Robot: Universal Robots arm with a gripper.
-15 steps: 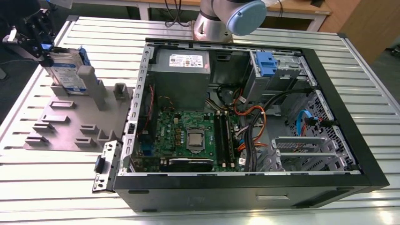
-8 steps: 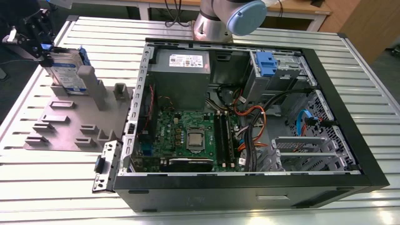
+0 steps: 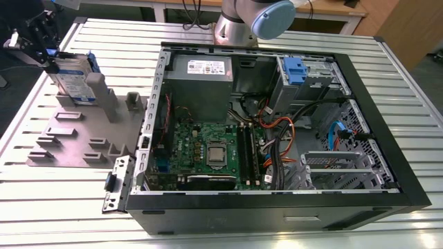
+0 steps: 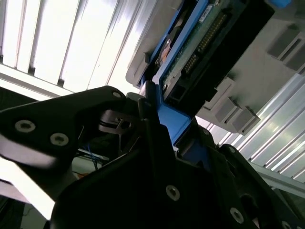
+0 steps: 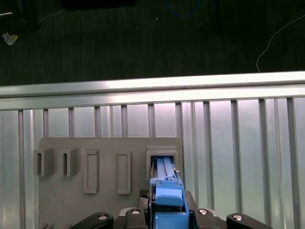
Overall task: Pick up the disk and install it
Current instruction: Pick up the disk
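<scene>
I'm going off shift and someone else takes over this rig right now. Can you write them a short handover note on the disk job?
The gripper is shut on the disk at its blue handle end, at the exterior view's left.
The disk stands upright with its lower end in a slot of the grey holder.
Done: the disk is grasped.
Left: it is not yet out of the holder and not yet in the computer case, where a blue latch sits on the drive bay.

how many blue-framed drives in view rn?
1. The disk stands in the grey holder at the exterior view's left; the blue part inside the open case is a latch on the drive bay. Others may be hidden.
</scene>
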